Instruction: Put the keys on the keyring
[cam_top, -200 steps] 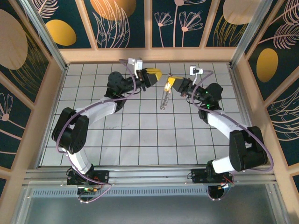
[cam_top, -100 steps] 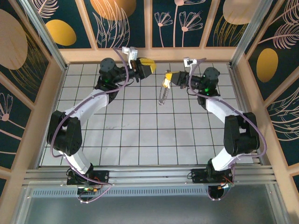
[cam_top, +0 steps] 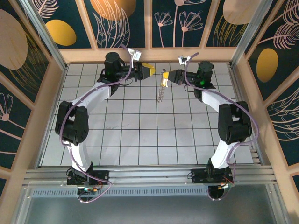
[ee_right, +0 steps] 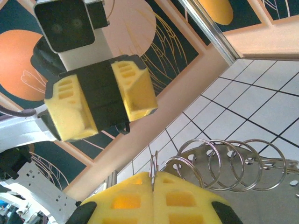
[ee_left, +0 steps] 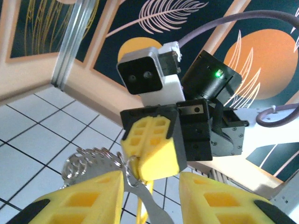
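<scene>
Holds the keyring point(cam_top: 161, 92) dangling long above the far tiles point(cam_top: 140, 121), pinched in the fully closed right gripper point(cam_top: 165, 77), seemingly to offer its loops to the partly open, empty left gripper point(cam_top: 151, 71) poised just beside and facing it for threading.

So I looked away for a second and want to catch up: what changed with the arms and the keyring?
Both arms stretched toward the far wall. The left gripper and the right gripper moved away from the bases, and the keyring went along with the right one. Nothing was grabbed or released. The right gripper stays shut on the keyring, which still hangs down, and the left stays open, facing it.
</scene>
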`<move>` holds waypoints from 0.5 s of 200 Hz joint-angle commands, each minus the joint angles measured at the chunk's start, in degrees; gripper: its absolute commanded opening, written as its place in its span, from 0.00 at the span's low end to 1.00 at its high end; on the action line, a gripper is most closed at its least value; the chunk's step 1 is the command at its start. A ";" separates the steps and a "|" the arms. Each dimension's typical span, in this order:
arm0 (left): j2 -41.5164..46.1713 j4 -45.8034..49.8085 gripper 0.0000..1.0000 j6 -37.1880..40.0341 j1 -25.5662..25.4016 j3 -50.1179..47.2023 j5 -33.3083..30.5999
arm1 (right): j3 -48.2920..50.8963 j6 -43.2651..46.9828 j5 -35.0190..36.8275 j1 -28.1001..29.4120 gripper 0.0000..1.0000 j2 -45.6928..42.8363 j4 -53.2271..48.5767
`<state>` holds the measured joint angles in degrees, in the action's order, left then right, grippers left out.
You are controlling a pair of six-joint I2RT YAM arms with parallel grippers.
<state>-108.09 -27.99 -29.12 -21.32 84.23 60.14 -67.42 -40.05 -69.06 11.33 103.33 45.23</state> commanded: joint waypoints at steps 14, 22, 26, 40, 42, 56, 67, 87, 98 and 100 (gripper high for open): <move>-1.78 -1.73 0.36 -3.22 -0.04 2.46 3.36 | -2.68 -4.77 -0.53 -0.17 0.00 1.07 8.50; -2.19 -2.34 0.36 -4.01 -0.04 2.75 3.66 | -2.78 -5.10 -0.46 -0.08 0.00 1.25 8.72; -2.47 -2.46 0.36 -4.36 -0.04 2.86 3.77 | -2.81 -5.17 -0.42 0.00 0.00 1.23 8.81; -3.23 -3.03 0.36 -5.36 -0.04 3.36 3.87 | -2.99 -5.51 -0.20 0.09 0.00 1.27 9.24; -3.28 -3.32 0.36 -5.64 -0.04 3.39 3.94 | -2.98 -5.62 -0.16 0.09 0.00 1.26 9.30; -3.94 -4.88 0.35 -7.14 -0.04 3.50 4.19 | -3.19 -6.14 0.03 0.27 0.00 1.44 9.97; -4.35 -5.84 0.34 -8.19 -0.04 3.66 4.28 | -3.39 -6.60 -0.01 0.47 0.00 1.57 10.46; -4.83 -8.10 0.33 -10.13 -0.04 3.51 4.48 | -3.76 -6.78 0.18 0.86 0.00 1.70 10.64; -4.93 -8.81 0.33 -10.67 -0.04 3.49 4.55 | -3.81 -6.75 0.24 0.93 0.00 1.95 10.66; -4.93 -8.83 0.33 -10.75 -0.04 3.44 4.55 | -3.85 -6.74 0.28 0.98 0.00 1.96 10.64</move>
<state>-111.96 -31.83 -36.82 -21.32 85.97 63.07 -68.73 -45.84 -68.84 11.62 104.64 51.37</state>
